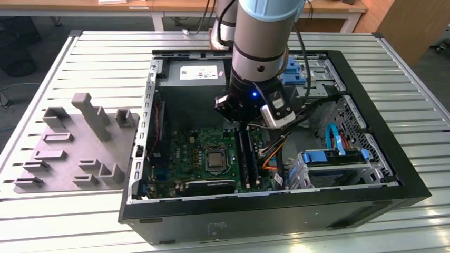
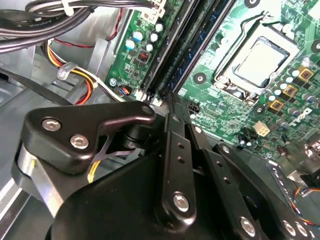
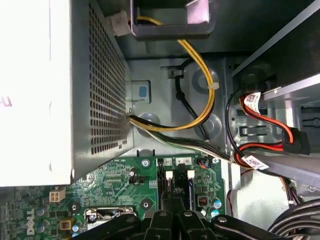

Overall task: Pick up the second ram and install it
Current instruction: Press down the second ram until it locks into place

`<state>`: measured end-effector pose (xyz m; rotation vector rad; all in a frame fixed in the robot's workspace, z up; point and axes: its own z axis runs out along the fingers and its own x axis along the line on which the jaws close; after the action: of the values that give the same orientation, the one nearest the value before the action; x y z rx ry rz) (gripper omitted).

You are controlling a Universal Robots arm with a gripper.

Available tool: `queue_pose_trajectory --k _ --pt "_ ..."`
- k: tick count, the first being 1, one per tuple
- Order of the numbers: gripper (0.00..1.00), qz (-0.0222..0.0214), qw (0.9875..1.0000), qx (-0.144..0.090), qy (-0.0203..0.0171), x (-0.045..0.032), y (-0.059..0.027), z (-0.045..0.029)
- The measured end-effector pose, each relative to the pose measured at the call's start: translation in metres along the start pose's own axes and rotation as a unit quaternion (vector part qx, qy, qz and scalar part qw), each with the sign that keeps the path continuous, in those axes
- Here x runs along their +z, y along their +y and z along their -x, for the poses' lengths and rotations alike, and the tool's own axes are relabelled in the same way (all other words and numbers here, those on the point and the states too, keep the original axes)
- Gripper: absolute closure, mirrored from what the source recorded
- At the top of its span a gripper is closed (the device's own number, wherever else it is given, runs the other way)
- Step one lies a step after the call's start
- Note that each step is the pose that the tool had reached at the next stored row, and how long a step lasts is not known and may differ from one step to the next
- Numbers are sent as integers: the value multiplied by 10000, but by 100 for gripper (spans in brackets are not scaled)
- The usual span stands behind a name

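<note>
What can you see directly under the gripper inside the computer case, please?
Under the gripper lie the black memory slots on the green motherboard, with a blue-green ram seated in one. The gripper's links cover the slots' near end.

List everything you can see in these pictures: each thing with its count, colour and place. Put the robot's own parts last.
Computer case: one, black, open on the slatted table.
Table: one, metal, under the case.
Motherboard: one, green, on the case floor.
Processor socket: one, silver, on the motherboard.
Memory slots: several, black, beside the socket, below the pincer.
Power supply: one, grey, in the case's far corner.
Fixture block: one, grey, at the exterior view's left.
Arm: one, grey, reaching into the case.
Pincer: one, black, over the slots.
</note>
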<state>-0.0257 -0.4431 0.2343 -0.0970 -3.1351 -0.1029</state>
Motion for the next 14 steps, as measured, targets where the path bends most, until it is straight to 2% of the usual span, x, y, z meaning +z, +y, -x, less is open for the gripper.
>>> queue_pose_trajectory --k 10,14 --pt "89 2 10000 1 0 -19 -311 19" --pt "89 2 10000 1 0 -25 -400 25"
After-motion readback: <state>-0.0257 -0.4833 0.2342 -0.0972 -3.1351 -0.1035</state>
